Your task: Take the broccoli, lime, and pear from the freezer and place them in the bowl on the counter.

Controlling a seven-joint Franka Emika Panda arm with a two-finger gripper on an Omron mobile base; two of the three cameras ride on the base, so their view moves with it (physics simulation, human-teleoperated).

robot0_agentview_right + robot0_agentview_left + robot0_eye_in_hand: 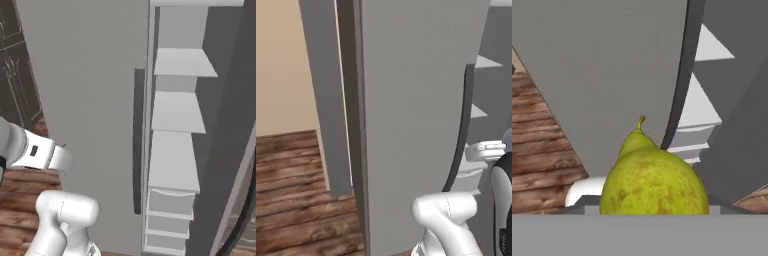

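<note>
A: You've got the freezer [602,75] door broad ahead, shelves [175,160] showing past its edge.

B: And the pear [654,180]?

A: Grasped in your gripper [654,212], right against the hand, stem pointing away along your reach.

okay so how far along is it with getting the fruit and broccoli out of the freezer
Done: the tall grey freezer's door stands open, pale shelves exposed. In hand: the speckled yellow-green pear sits close against the gripper in the hand view, apparently gripped. Left: carrying it to the bowl. Broccoli and lime progress can't be judged.
</note>
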